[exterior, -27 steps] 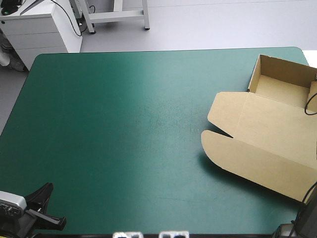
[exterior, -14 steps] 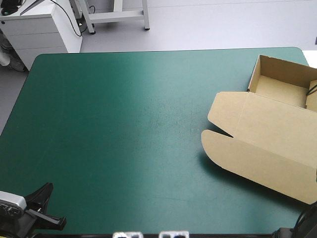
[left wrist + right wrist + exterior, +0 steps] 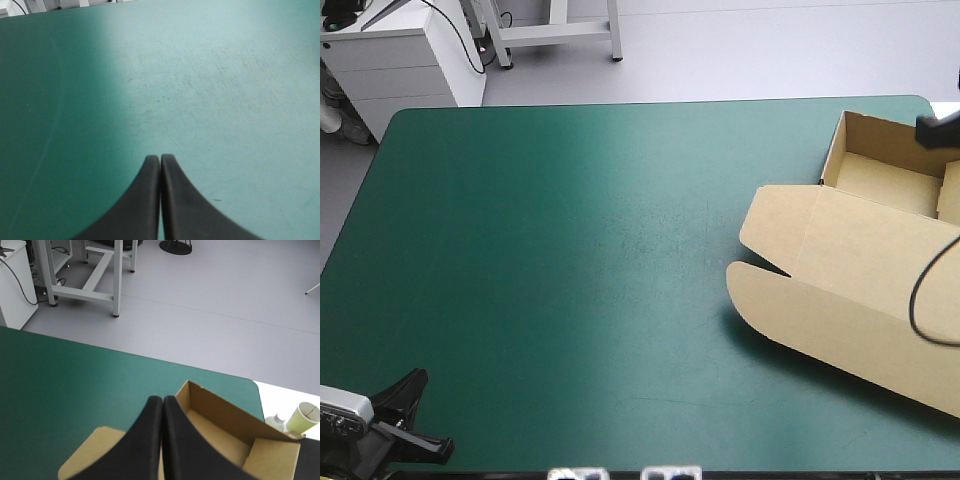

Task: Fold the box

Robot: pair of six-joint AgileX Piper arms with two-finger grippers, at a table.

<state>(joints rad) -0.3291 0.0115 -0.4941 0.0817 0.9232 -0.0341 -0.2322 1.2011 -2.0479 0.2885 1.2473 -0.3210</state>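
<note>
The brown box (image 3: 865,250) lies at the table's right side as an open tray (image 3: 885,165) with its lid (image 3: 850,285) flat toward the near edge. My right gripper (image 3: 162,399) is shut on nothing and raised above the box. The lid (image 3: 92,452) and the tray (image 3: 220,427) lie under and ahead of it. A black part of the right arm (image 3: 940,130) shows at the right edge over the tray. My left gripper (image 3: 160,159) is shut and empty, low over bare teal-green cover. In the high view the left gripper (image 3: 415,420) sits at the near left corner, far from the box.
The teal-green table (image 3: 570,260) stretches bare from the left edge to the box. Beyond the table's far right corner stand a pale green paper cup (image 3: 306,416) and a small clear object (image 3: 277,421) on a white surface.
The right arm has left the near right corner and now shows at the right edge over the tray. The box and the left gripper have not moved.
</note>
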